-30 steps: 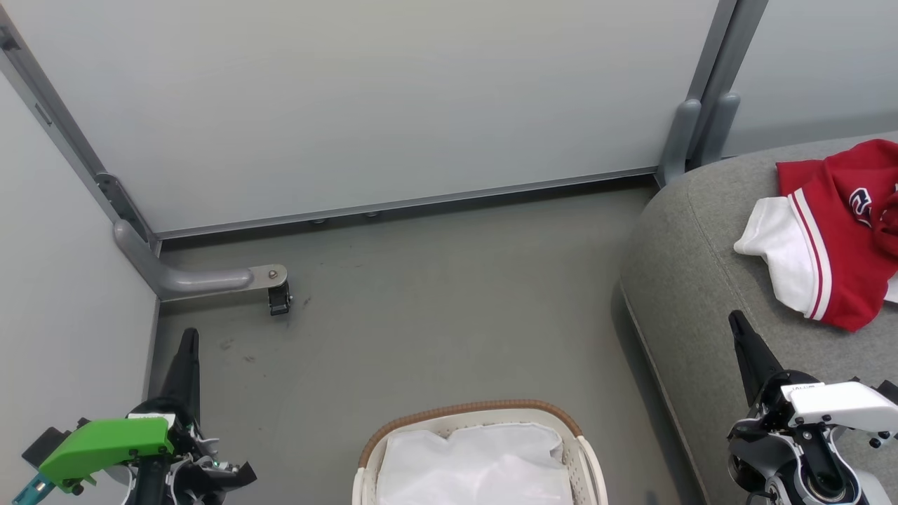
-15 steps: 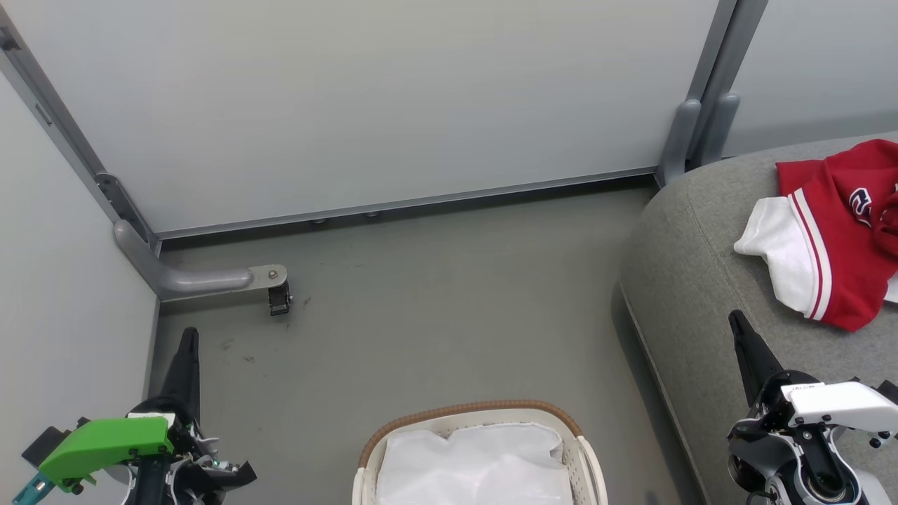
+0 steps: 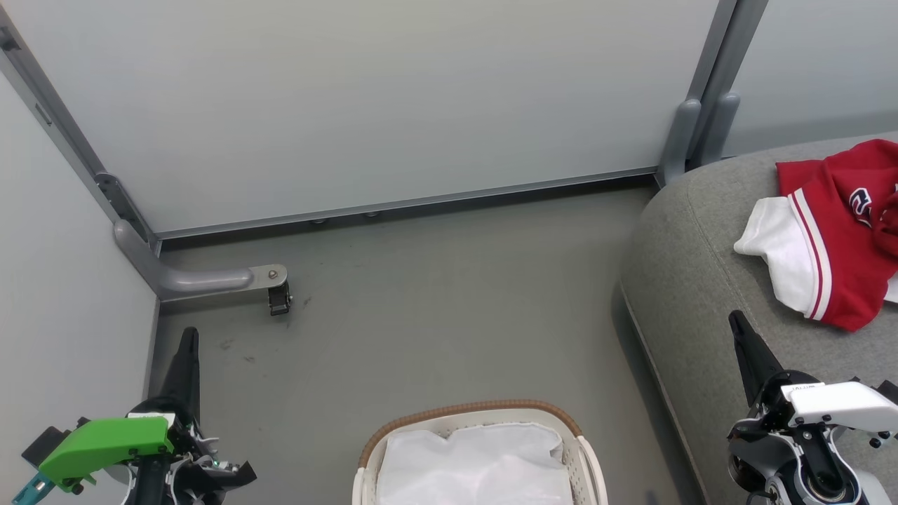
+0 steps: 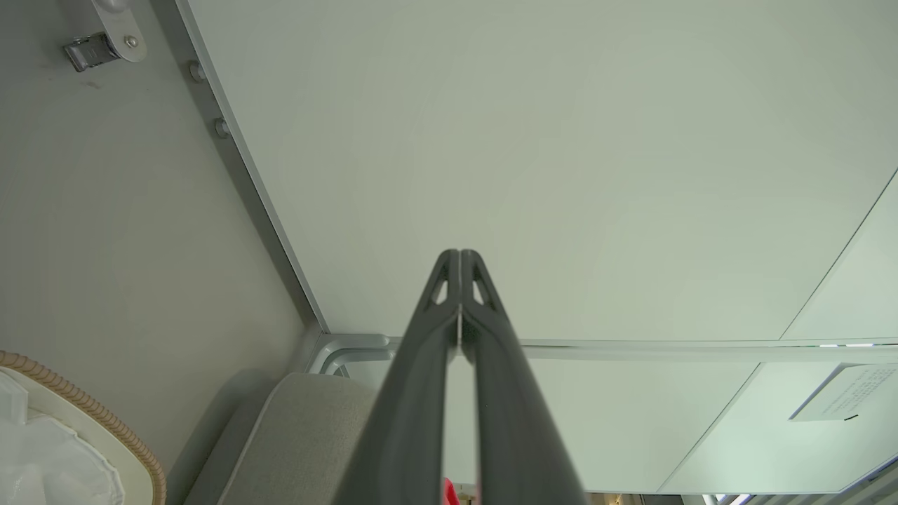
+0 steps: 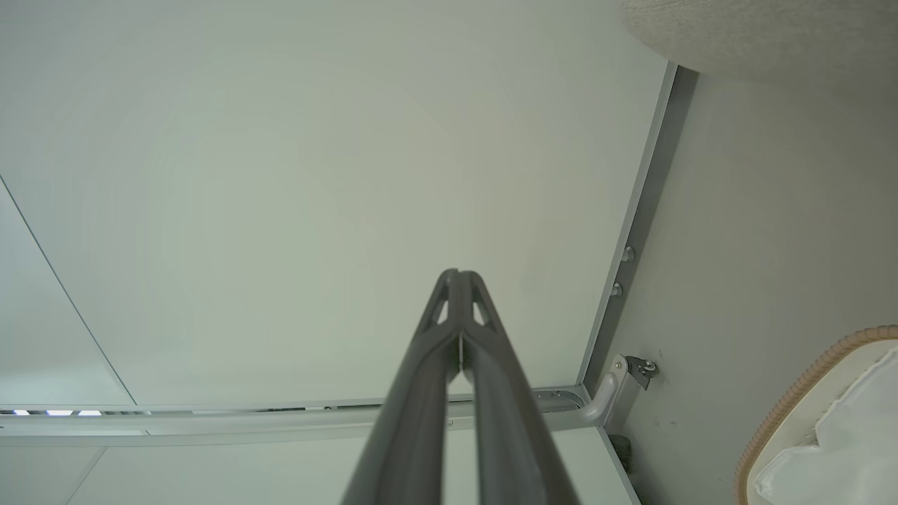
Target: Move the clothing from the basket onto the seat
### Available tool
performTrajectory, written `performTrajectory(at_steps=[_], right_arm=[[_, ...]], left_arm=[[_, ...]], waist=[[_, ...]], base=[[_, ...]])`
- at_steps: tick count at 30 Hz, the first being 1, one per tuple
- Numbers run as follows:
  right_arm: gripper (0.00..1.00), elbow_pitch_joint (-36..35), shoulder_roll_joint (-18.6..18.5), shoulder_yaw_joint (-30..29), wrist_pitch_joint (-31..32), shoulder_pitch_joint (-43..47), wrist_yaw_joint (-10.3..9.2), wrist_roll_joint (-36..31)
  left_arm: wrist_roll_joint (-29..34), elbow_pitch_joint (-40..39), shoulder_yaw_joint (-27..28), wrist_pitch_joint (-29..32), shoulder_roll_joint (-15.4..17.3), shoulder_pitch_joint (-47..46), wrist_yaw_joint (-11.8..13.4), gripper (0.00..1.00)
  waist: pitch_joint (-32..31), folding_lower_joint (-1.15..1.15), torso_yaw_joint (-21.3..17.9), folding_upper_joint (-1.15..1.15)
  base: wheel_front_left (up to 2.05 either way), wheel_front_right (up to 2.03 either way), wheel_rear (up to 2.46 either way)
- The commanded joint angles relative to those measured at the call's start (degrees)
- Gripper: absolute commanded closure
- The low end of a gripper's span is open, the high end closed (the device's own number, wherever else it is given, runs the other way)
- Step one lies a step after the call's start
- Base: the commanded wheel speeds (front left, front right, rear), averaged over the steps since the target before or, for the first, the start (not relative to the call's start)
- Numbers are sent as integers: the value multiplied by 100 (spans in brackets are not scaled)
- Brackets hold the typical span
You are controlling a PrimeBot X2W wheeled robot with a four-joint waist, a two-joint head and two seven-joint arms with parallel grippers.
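Note:
Red clothing point(image 3: 842, 231) with a white red-striped sleeve lies on the grey seat point(image 3: 694, 280) at the right of the head view. The basket point(image 3: 484, 415), white with a brown woven rim, stands on the floor at bottom centre, and inside it I see its white liner point(image 3: 477, 466). My left gripper point(image 3: 188, 334) is shut and empty at lower left, above the floor. My right gripper point(image 3: 735, 318) is shut and empty at lower right, over the seat's front part. In the wrist views the left gripper point(image 4: 459, 254) and the right gripper point(image 5: 457, 273) have their fingers pressed together.
Grey partition walls point(image 3: 365, 98) close the back and left. A grey bracket with a small black caster point(image 3: 279, 300) juts onto the floor point(image 3: 435, 301) at the left. A grey post point(image 3: 691, 126) stands behind the seat's corner.

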Motion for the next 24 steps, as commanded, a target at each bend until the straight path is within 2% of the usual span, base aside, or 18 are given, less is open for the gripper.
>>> performTrajectory(at_steps=[1, 24], right_arm=[[100, -23, -34, -10, 10, 63, 0, 18], [100, -22, -34, -9, 9, 63, 0, 19]], left_arm=[[-17, -10, 13, 18, 35, -71, -34, 100], [-18, -11, 12, 18, 35, -70, -34, 100]], waist=[[0, 0, 0, 0], [0, 0, 0, 0]], base=[[0, 0, 0], [0, 0, 0]])
